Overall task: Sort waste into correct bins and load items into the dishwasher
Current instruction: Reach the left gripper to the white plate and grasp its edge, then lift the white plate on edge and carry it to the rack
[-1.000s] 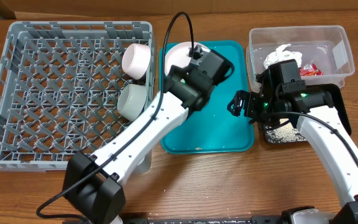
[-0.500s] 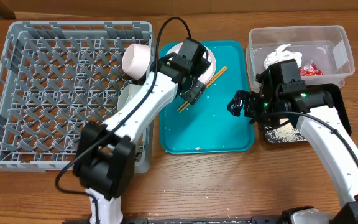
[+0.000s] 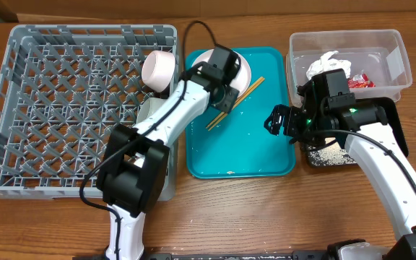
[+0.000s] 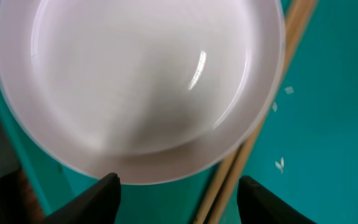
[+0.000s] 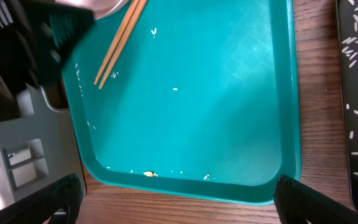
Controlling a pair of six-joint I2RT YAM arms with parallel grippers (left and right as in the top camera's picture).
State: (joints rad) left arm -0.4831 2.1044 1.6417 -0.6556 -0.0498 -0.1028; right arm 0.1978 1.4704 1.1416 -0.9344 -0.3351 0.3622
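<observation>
Left tool (image 4: 178,190), jaws apart, hangs over the small plate (image 4: 135,81) on the teal tray (image 5: 229,93), likely to grip it. Right tool (image 5: 178,193) gapes alongside.

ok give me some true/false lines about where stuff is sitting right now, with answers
1. The chopsticks lie on the teal tray. True.
2. Rice grains lie in the black tray. True.
3. The red wrapper is in the black tray. False: it is in the clear tub, beside the napkin.
4. The right gripper is shut on a chopstick. False: it is open and holds nothing.
5. A cup lies in the dish rack. True.
</observation>
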